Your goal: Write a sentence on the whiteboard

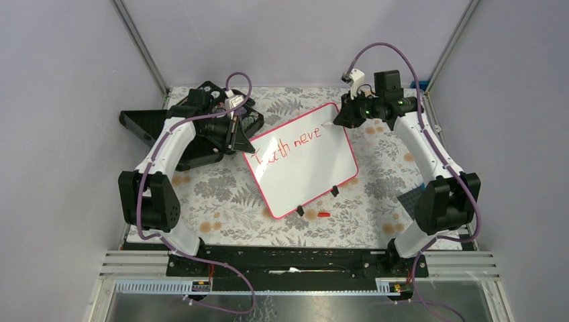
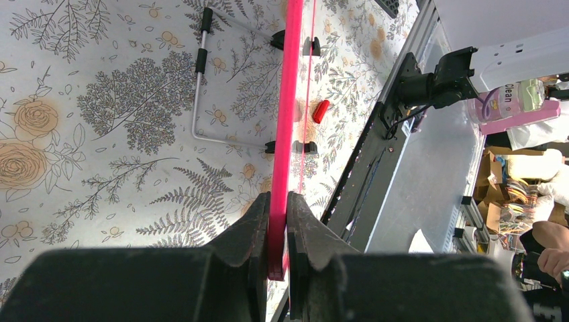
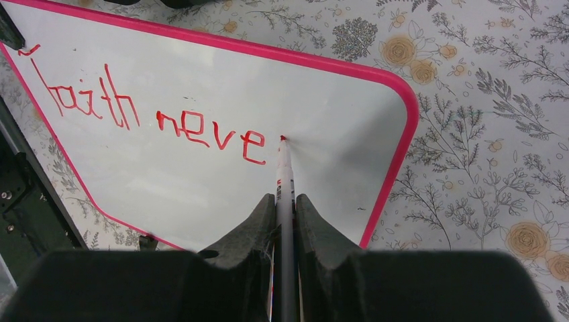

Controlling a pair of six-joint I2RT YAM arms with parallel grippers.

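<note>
The whiteboard [image 1: 302, 161] lies tilted mid-table, white with a pink rim, with "faith neve" written on it in red. My left gripper [image 1: 236, 137] is shut on the board's pink rim [image 2: 285, 134] at its far left corner. My right gripper [image 1: 342, 119] is shut on a white marker [image 3: 284, 181]. The marker's red tip touches the board just right of the last "e" [image 3: 252, 147]. The board [image 3: 201, 114] fills the upper left of the right wrist view. The board's black clip feet [image 1: 334, 191] sit at its near edge.
A red marker cap [image 1: 324, 214] lies on the floral tablecloth near the board's near edge; it also shows in the left wrist view [image 2: 321, 111]. A black compartment case [image 1: 201, 131] sits at the back left under the left arm. A wire stand [image 2: 201, 87] shows behind the board.
</note>
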